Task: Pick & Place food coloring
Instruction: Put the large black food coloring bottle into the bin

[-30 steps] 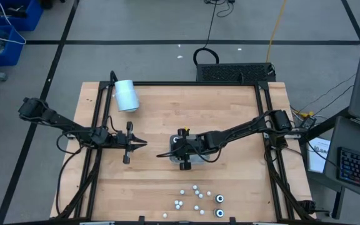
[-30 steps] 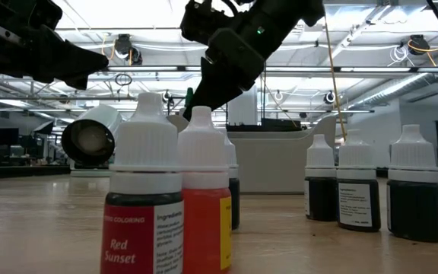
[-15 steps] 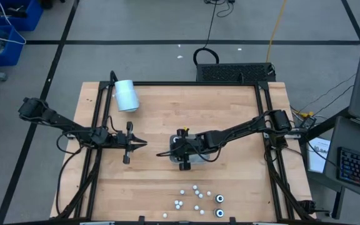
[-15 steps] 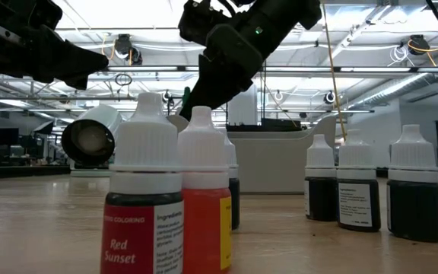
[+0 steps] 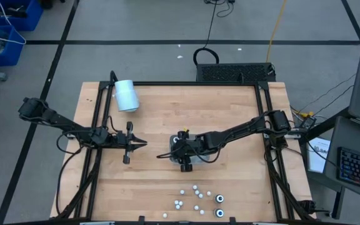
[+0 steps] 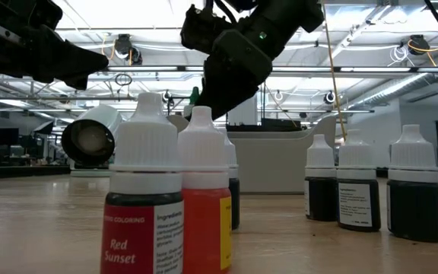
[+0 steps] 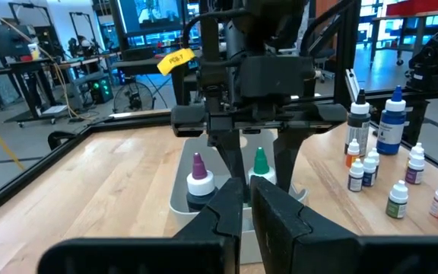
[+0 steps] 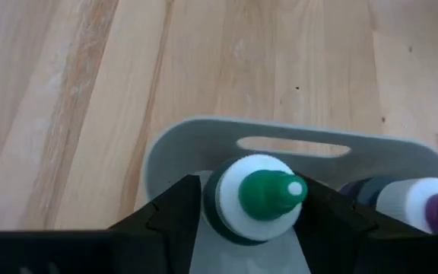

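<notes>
Right gripper (image 8: 253, 221) over grey plastic tray (image 8: 204, 141) at desk centre — fingers opening around green-capped food coloring bottle (image 8: 261, 194), releasing it. Purple-capped bottle (image 7: 198, 179) already in tray. About a dozen white-capped bottles (image 5: 199, 200) remain near front edge. Left gripper (image 5: 139, 144) idle left of tray — fingers together, empty.

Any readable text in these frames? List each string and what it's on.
"Red Sunset": label of the red food coloring bottle nearest the low camera.
"COLORING": small print at the top of that same label; the word before it is cut off.
Dark bottle on the right of the low view: white label with print, too small to read.
Yellow tag on the right arm in the left wrist view: dark print, looks like "PC6-7".
</notes>
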You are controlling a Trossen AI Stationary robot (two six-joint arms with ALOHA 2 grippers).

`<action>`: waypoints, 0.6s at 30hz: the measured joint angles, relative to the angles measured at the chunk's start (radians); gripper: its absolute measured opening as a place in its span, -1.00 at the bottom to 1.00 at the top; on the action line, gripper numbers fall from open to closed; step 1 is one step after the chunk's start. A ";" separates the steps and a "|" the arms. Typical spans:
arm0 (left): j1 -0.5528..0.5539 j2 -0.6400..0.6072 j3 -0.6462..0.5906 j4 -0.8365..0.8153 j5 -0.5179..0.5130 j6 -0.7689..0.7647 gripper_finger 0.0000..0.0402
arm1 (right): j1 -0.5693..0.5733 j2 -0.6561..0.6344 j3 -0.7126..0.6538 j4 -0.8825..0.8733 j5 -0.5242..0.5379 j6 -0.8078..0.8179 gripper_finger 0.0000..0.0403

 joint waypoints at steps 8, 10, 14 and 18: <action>0.000 0.000 0.000 0.000 0.000 0.004 -0.81 | 0.000 -0.006 0.000 0.028 0.008 -0.010 -0.03; 0.000 0.000 0.000 0.000 0.000 0.005 -0.81 | 0.000 -0.008 0.001 0.042 0.008 -0.018 -0.01; 0.000 0.000 0.000 -0.001 0.000 0.003 -0.81 | 0.000 -0.011 0.001 0.056 0.009 -0.034 0.03; 0.000 0.000 0.000 -0.006 0.000 0.002 -0.81 | 0.000 -0.027 0.001 0.056 0.012 -0.059 0.08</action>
